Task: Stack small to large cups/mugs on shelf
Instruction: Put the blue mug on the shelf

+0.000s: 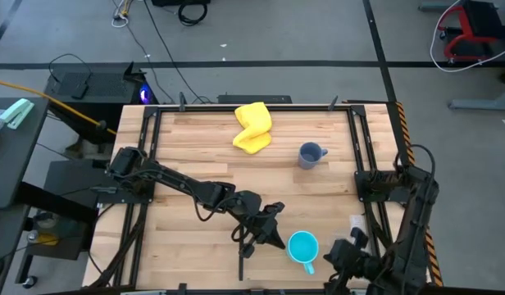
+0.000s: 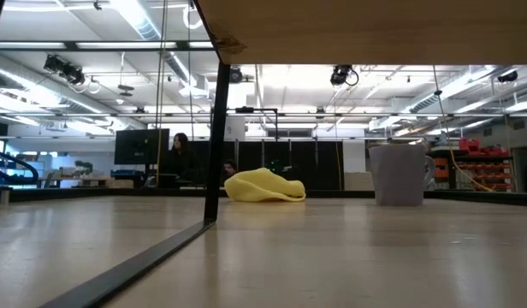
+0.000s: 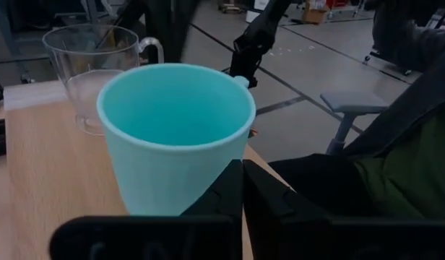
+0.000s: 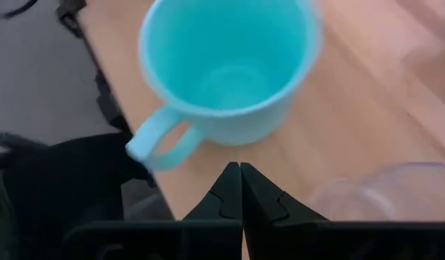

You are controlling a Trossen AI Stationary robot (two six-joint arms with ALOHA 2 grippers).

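While standing upright at the table's (image 1: 195,135) five o'clock edge: cyan mug (image 1: 302,246), left gripper (image 1: 273,238) just at its nine o'clock, fingers together, holding nothing. Right gripper (image 1: 344,254) at its three o'clock, fingers pressed together. Clear cup (image 3: 92,72) close by. Grey-blue mug (image 1: 310,154) toward two o'clock, near yellow cloth (image 1: 253,127).

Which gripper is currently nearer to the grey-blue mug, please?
Left. The left gripper sits shut beside the cyan mug, toward the table's middle from it. The right gripper, also shut, is at the table's near right edge, farther from the grey-blue mug.
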